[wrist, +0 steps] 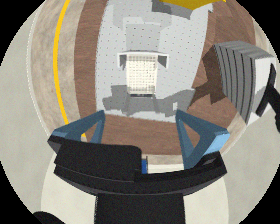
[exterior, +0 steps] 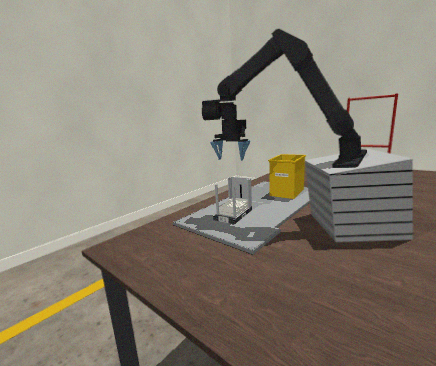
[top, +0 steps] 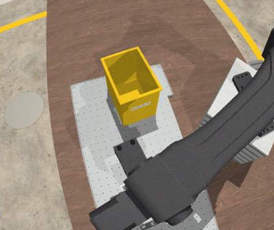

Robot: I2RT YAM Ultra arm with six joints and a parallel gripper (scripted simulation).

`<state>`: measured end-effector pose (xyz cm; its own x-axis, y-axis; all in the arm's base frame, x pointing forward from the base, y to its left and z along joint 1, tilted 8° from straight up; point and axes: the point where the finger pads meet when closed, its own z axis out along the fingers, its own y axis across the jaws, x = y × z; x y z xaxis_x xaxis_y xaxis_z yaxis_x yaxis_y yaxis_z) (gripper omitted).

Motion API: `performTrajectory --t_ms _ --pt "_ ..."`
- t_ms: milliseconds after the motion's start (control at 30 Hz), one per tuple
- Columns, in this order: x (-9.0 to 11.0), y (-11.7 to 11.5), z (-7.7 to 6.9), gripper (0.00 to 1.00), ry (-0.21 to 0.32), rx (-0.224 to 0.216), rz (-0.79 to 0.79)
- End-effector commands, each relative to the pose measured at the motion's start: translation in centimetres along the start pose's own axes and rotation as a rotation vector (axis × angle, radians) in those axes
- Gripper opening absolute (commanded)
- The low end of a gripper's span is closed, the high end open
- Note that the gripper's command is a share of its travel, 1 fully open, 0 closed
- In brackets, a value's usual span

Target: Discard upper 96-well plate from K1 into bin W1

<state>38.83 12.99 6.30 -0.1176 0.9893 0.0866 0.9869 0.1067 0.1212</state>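
Note:
The stack rack K1 [exterior: 234,202] stands on the grey perforated base plate [exterior: 244,215], with white 96-well plates on it; the upper plate [wrist: 141,72] shows from above in the wrist view. In the top view the arm hides the rack. My gripper [exterior: 230,148] hangs open and empty, blue fingers pointing down, well above the rack. The fingers frame the rack in the wrist view [wrist: 147,132].
A grey ribbed pedestal [exterior: 361,197] carries the arm's base at the table's right. A red frame [exterior: 374,120] stands behind it. The wooden table's edges lie near the base plate's left side.

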Motion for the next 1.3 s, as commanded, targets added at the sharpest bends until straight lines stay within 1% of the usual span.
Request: performTrajectory --t_ms 0,600,933,1000,1267 --pt "-0.2 -0.2 0.1 1.0 -0.017 -0.012 0.021" --pt "-0.2 -0.2 0.1 1.0 -0.017 -0.012 0.021" --pt "-0.2 -0.2 1.7 1.0 -0.017 -0.012 0.021" --pt "-0.2 -0.2 1.7 1.0 -0.017 -0.012 0.021" --pt "-0.2 -0.2 3.1 1.0 -0.017 -0.012 0.021"
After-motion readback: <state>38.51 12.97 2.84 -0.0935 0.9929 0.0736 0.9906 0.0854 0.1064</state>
